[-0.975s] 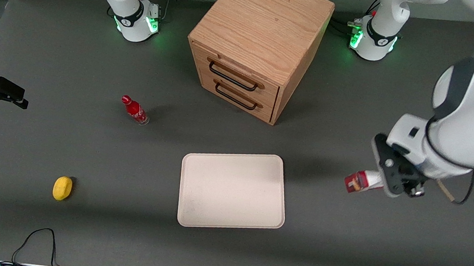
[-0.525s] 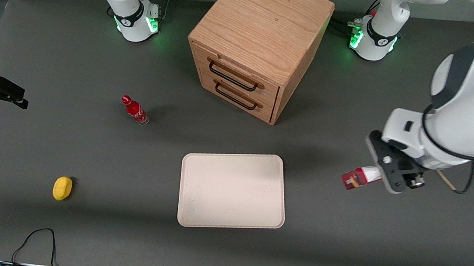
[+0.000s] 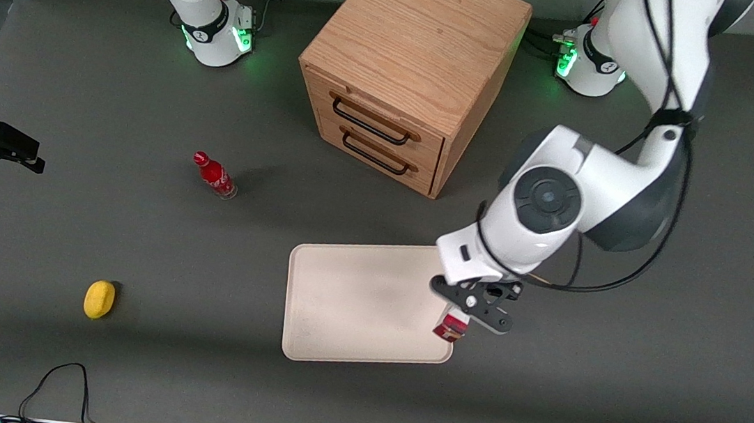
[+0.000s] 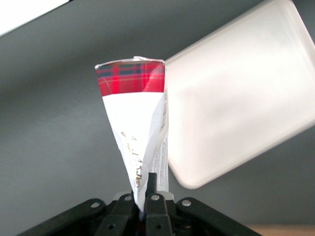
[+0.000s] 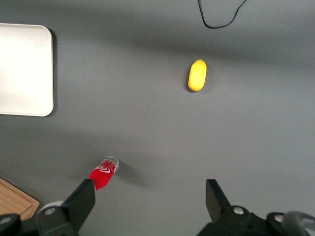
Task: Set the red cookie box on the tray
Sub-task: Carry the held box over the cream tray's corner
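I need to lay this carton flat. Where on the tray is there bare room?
The tray is bare from its rim toward the parked arm's end to its middle. Only the edge toward the working arm is crowded: there the gripper holds the red cookie box above that rim.

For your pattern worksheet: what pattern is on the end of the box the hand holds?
Red tartan plaid on the box, gripped in the hand over the tray edge; wrist view best.

From my remote station I identify a robotics lab: arm bases (image 3: 217, 30) with green status lights bolted to a grey-matted table (image 3: 80, 103), loose cables (image 3: 61, 385) at its edge, and staged props, the tray (image 3: 353, 300) below the gripper (image 3: 460, 318) and a wooden cabinet (image 3: 409, 68) nearby.
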You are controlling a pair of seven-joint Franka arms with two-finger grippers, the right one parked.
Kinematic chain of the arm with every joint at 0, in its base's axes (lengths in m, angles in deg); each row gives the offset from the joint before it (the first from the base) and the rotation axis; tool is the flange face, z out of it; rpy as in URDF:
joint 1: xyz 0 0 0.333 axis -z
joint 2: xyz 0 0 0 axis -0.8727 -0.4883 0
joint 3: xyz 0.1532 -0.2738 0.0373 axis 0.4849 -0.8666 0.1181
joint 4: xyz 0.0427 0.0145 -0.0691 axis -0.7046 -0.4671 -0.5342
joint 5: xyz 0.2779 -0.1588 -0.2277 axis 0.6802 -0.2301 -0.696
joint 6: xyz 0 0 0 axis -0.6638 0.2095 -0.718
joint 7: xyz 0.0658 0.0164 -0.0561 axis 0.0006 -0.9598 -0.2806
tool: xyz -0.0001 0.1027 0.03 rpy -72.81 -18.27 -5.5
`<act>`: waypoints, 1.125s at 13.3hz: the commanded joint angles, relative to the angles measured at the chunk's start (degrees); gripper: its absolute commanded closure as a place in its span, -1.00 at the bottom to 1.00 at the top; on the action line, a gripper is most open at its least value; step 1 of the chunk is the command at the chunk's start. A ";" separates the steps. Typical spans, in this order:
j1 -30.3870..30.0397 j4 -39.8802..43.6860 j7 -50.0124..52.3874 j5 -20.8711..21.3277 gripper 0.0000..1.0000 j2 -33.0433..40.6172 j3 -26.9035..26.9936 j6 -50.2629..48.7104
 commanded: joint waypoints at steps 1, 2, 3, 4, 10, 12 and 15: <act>2.45 3.51 16.97 -0.19 1.00 -5.23 0.26 3.57; 2.72 3.51 23.02 -0.19 1.00 -7.16 0.00 5.76; 3.07 3.51 27.69 -0.19 1.00 -8.66 -0.01 7.09; 3.07 3.34 30.00 -0.19 1.00 -9.81 -0.01 7.54; 3.16 2.98 34.25 -0.01 1.00 -13.95 0.08 11.41; 3.16 2.89 34.07 0.07 1.00 -14.39 0.08 11.50; 3.16 2.20 33.81 0.25 0.51 -14.39 0.08 12.55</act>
